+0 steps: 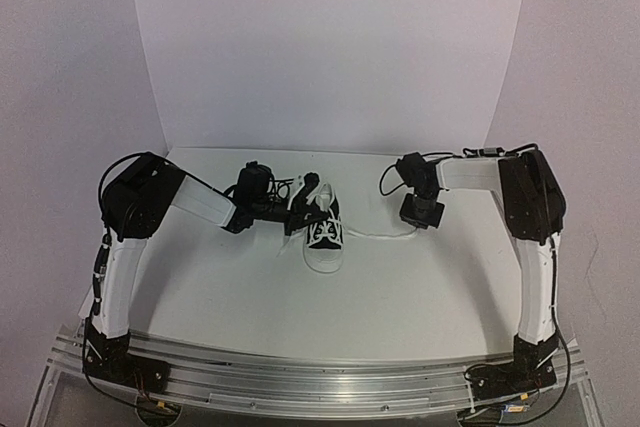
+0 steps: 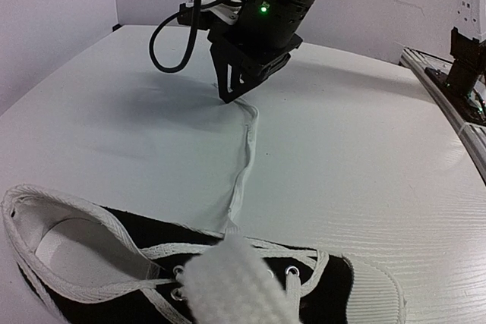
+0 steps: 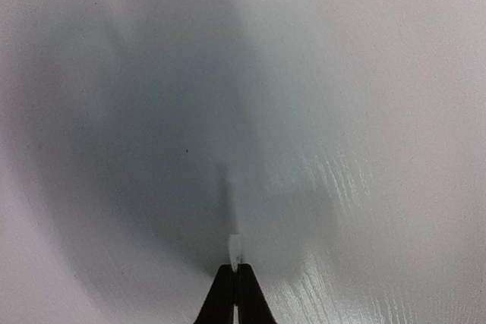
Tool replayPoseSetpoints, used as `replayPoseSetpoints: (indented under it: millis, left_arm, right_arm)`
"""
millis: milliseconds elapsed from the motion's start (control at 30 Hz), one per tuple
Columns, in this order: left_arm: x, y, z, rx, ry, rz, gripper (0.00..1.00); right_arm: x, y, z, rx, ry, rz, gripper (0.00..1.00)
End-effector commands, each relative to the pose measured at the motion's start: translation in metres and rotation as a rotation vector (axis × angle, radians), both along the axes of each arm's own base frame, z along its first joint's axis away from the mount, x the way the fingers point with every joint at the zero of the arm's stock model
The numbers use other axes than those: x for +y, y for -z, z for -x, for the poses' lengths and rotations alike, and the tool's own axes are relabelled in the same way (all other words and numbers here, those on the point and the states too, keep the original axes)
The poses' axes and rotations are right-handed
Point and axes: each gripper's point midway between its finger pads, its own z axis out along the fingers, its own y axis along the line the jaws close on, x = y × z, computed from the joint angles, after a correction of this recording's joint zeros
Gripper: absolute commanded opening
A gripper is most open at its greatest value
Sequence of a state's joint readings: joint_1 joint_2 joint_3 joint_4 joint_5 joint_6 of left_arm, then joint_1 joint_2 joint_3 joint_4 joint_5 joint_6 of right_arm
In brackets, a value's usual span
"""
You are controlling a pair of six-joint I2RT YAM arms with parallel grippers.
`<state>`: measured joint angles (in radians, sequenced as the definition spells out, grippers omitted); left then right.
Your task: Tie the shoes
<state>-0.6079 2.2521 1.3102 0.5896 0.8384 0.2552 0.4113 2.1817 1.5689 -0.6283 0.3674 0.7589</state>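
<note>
Centrally on the white bench (image 1: 400,287) we see the black canvas sneaker (image 1: 323,234), upright on its sole, white toe cap (image 2: 376,286) toward the arm bases and heel toward the back wall. From the overhead view, the left end effector (image 1: 298,209) sits just beside the sneaker's heel and left flank; its fingers are pressed together, though none of them shows in its own wrist view. That view looks across the open collar and white lining (image 2: 61,240), with a blurred lace strand (image 2: 231,282) rising very close to the lens. A white lace (image 2: 244,157) runs from the eyelets flat across the bench to the right end effector (image 2: 231,96), which points down at the surface. In the right wrist view its fingers (image 3: 226,297) are pressed together, pinching the white lace, whose tip (image 3: 235,248) protrudes past them. Overhead, the right end effector (image 1: 418,222) stands apart to the sneaker's right.
</note>
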Motion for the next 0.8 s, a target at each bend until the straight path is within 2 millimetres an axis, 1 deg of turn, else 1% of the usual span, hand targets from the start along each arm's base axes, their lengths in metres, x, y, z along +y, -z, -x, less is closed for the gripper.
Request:
replayPoseSetpoints:
  millis: [0, 33, 100, 167, 233, 267, 333, 367, 433, 500, 567, 667, 767]
  left_arm:
    - [-0.003, -0.039, 0.007, -0.078, 0.046, 0.04, 0.0]
    - [-0.003, -0.039, 0.008, -0.083, 0.051, 0.037, 0.0]
    - [-0.004, -0.038, 0.01, -0.091, 0.057, 0.03, 0.0]
    - [-0.004, -0.037, 0.011, -0.096, 0.062, 0.026, 0.0]
    - [-0.003, -0.037, 0.012, -0.103, 0.066, 0.022, 0.0]
    - [-0.003, -0.038, 0.013, -0.106, 0.067, 0.02, 0.0]
    - [-0.002, -0.038, 0.014, -0.114, 0.069, 0.016, 0.0]
    - [-0.001, -0.037, 0.014, -0.118, 0.069, 0.011, 0.0]
    - [0.001, -0.037, 0.016, -0.13, 0.072, 0.004, 0.0]
    - [0.002, -0.037, 0.018, -0.136, 0.074, 0.001, 0.0]
    - [0.004, -0.036, 0.021, -0.136, 0.076, -0.004, 0.0]
    - [0.006, -0.035, 0.024, -0.135, 0.079, -0.005, 0.0]
    - [0.008, -0.035, 0.027, -0.134, 0.08, -0.004, 0.0]
  right_arm:
    - [0.002, 0.007, -0.007, 0.036, -0.056, -0.001, 0.0]
    - [0.011, -0.003, -0.018, 0.006, -0.092, -0.029, 0.0]
    - [0.038, -0.034, -0.043, -0.087, -0.182, -0.101, 0.0]
    - [0.077, -0.073, -0.065, -0.205, -0.306, -0.166, 0.0]
    - [0.125, -0.116, -0.079, -0.33, -0.428, -0.245, 0.0]
    - [0.152, -0.136, -0.082, -0.387, -0.493, -0.291, 0.0]
    - [0.205, -0.166, -0.078, -0.474, -0.623, -0.373, 0.0]
    - [0.231, -0.176, -0.074, -0.506, -0.671, -0.421, 0.0]
    - [0.272, -0.19, -0.067, -0.548, -0.735, -0.523, 0.0]
    - [0.3, -0.194, -0.062, -0.571, -0.754, -0.611, 0.0]
    - [0.318, -0.195, -0.062, -0.585, -0.756, -0.68, 0.0]
    - [0.335, -0.188, -0.058, -0.567, -0.757, -0.756, 0.0]
    - [0.351, -0.177, -0.043, -0.513, -0.785, -0.808, 0.0]
